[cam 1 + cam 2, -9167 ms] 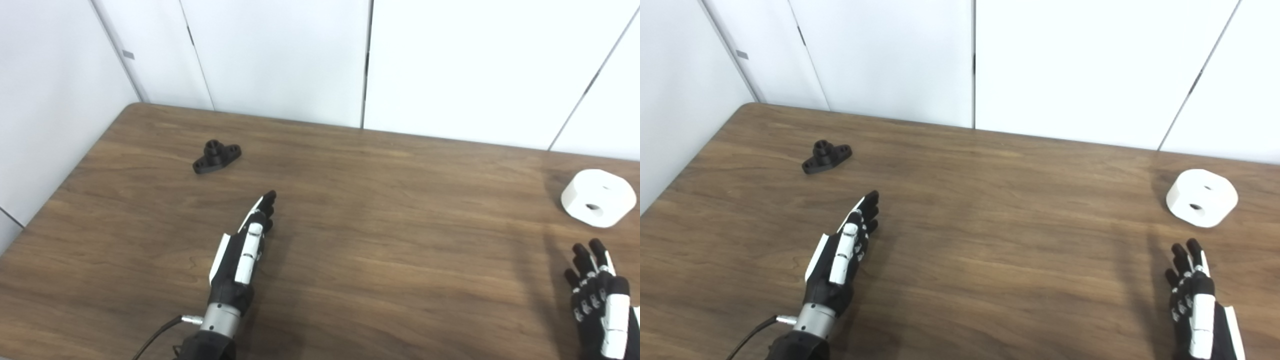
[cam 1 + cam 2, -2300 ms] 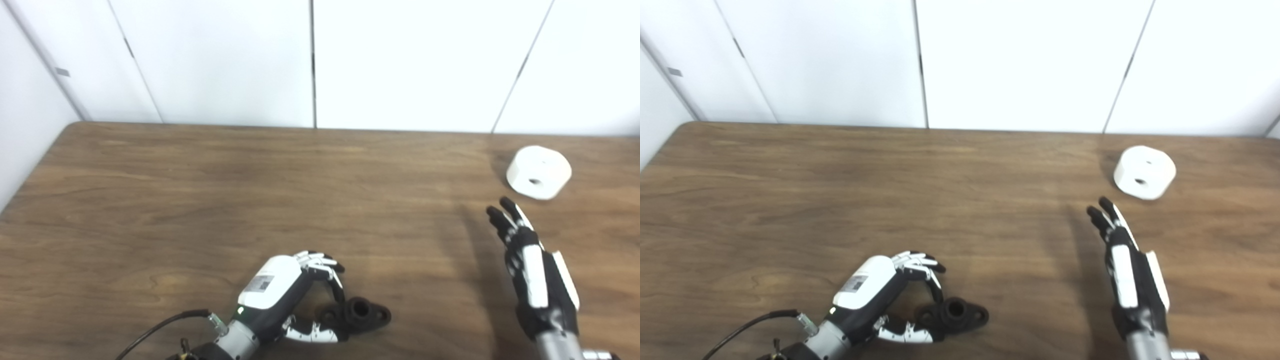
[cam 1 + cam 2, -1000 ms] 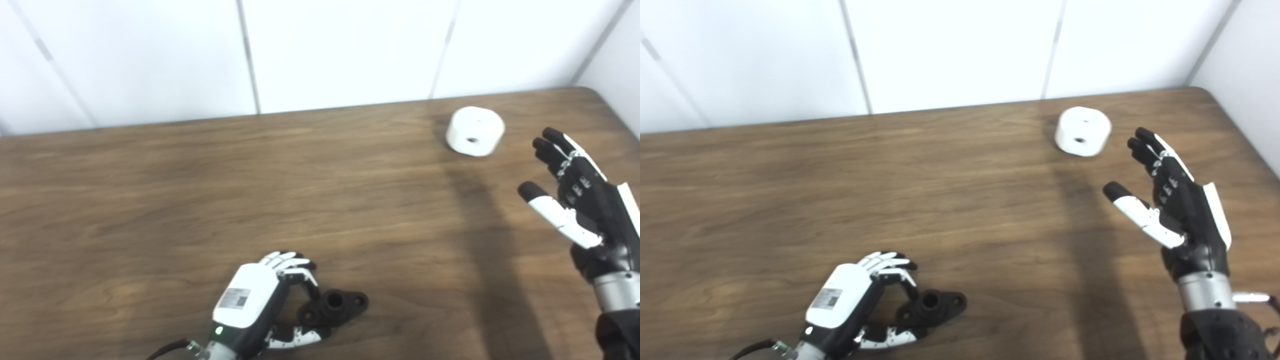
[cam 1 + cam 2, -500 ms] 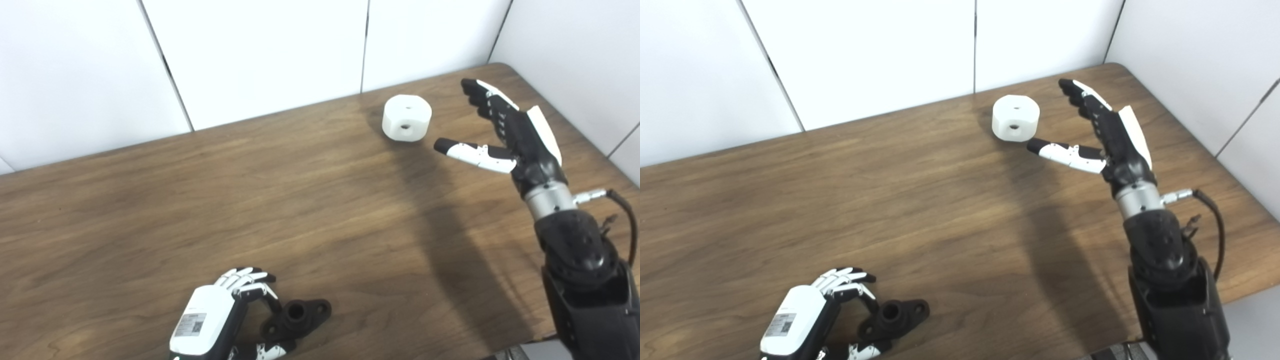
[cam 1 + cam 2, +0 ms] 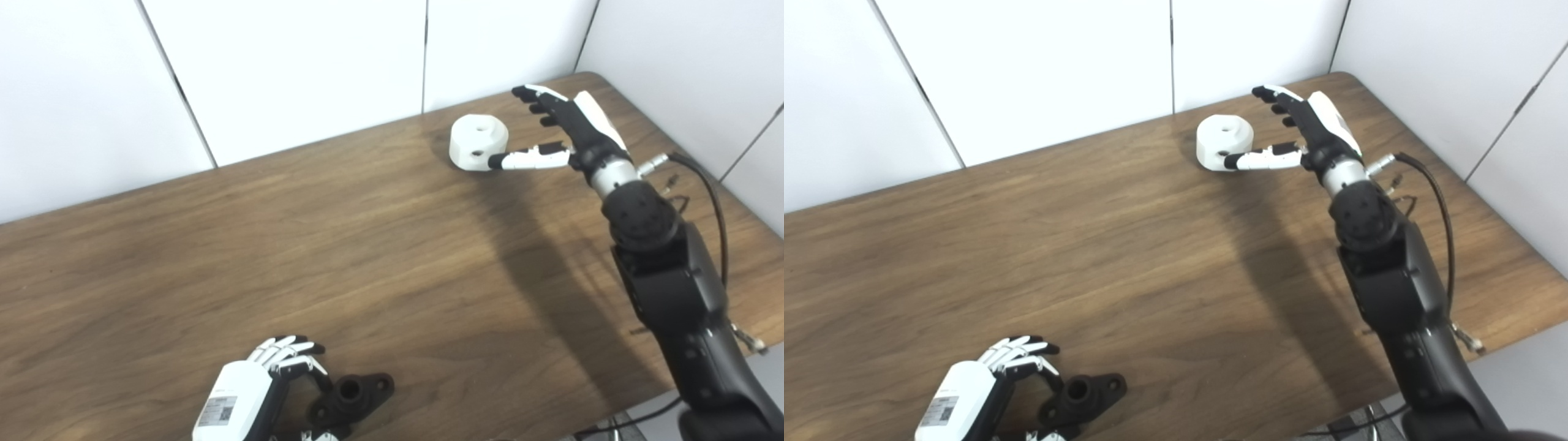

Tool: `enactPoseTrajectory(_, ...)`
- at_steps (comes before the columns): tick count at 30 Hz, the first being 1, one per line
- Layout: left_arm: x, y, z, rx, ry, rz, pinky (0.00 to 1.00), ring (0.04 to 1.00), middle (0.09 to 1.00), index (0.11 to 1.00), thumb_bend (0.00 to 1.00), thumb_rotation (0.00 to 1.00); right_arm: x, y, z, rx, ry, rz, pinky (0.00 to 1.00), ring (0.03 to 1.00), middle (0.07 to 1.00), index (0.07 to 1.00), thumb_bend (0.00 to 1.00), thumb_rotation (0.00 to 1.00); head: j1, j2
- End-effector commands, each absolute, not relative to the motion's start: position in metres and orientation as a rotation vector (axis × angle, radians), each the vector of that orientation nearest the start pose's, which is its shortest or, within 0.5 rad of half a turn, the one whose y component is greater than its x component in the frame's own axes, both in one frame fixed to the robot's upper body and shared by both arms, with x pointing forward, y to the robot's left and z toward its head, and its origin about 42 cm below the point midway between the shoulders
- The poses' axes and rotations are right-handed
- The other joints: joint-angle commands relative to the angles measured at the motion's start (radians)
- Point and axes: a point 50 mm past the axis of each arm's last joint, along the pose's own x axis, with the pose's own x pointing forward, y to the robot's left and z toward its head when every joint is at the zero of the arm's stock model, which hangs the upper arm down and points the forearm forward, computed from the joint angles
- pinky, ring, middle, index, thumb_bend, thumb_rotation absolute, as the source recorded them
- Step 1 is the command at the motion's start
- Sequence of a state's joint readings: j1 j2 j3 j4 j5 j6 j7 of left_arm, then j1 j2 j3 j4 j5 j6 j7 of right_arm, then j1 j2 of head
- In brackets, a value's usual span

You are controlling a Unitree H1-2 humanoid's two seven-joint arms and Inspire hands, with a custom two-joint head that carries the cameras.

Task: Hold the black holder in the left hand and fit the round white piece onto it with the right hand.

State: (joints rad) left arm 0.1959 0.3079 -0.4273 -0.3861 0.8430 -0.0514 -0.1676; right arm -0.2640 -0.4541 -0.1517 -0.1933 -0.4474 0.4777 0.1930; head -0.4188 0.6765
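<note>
Our right hand (image 5: pixel 566 125) is spread wide beside the white piece (image 5: pixel 478 141), thumb and fingers well apart and holding nothing. The piece lies directly to the left of our palm, just outside the gap between thumb and fingers: the thumb tip reaches its near lower edge, close enough that we cannot tell whether it touches, and the fingers (image 5: pixel 534 99) stop short of its far right side without closing on it. It rests on the table (image 5: pixel 392 245) as a squat round block, flat face up, a small hole in the top and another in the side wall turned toward us. Being round, it offers no long axis to line up with; what counts is that it sits just left of the open span, so in our judgement a short slide to the left and a closing of the fingers would take it.

Our left hand (image 5: pixel 245 401) is far from there, at the near edge, its fingers curled on the holder (image 5: pixel 352 398), which lies on the table just right of that palm. The holder's long axis runs away from the hand, up and to the right, its collar opening upward.
</note>
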Motion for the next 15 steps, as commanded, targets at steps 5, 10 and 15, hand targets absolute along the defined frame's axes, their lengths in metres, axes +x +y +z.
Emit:
enactPoseTrajectory(5,0.173,0.193,0.111,1.081,-0.135,-0.638,0.86,0.851,0.776,0.488,0.52,0.05,0.383,-0.374,0.269,-0.897,0.047,-0.24,0.82,0.886,0.896,0.86,0.9,0.33,-0.001,-0.001)
enactPoseTrajectory(10,0.172,0.193,0.112,1.086,-0.133,-0.638,0.86,0.852,0.777,0.488,0.52,0.05,0.404,-0.372,0.266,-0.961,0.102,-0.207,0.84,0.921,0.908,0.869,0.9,0.32,0.002,-0.003)
enactPoseTrajectory(15,0.171,0.192,0.111,1.083,-0.133,-0.638,0.86,0.851,0.775,0.488,0.52,0.05,0.419,-0.375,0.265,-0.999,0.137,-0.201,0.85,0.935,0.913,0.865,0.9,0.29,0.003,-0.005)
